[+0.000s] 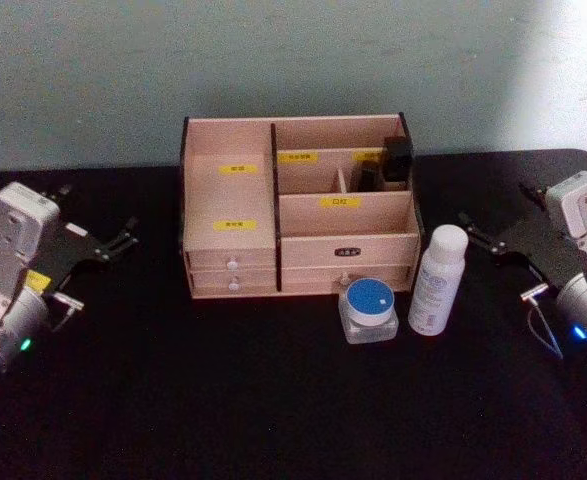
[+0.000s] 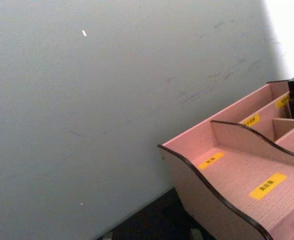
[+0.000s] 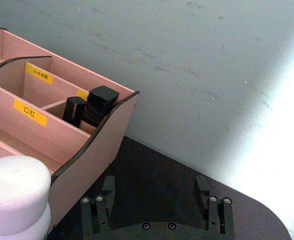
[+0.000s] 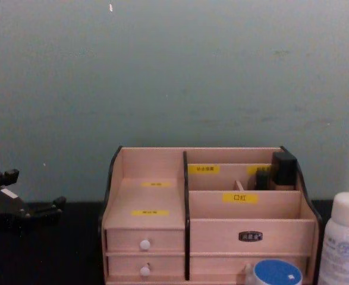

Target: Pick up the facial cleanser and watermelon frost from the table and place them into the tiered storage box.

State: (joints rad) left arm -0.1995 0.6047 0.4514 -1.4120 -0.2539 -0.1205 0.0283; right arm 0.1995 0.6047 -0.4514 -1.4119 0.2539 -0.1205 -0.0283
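The right gripper (image 1: 478, 238) hovers low over the table (image 1: 273, 420) with its fingers spread apart and nothing between them. The white bottle (image 1: 439, 280) stands just off its fingertips, inward and a little back toward the robot. The bottle is upright, so its long axis runs vertically, and it is near the right front corner of the tiered storage box (image 1: 313, 215). In the right wrist view its rounded cap sits close by the open fingers, against the box's side wall. The blue-lidded jar (image 1: 369, 308) lies beyond the bottle from this gripper, in front of the drawers and near the bottle, but apart from it. I cannot tell which of the two is the cleanser. The left gripper (image 1: 121, 238) waits on the far side of the box, also apart and empty, well away from both. By my reading the right arm is clearly nearer, and a short inward reach with a sideways grasp on the bottle's body suits
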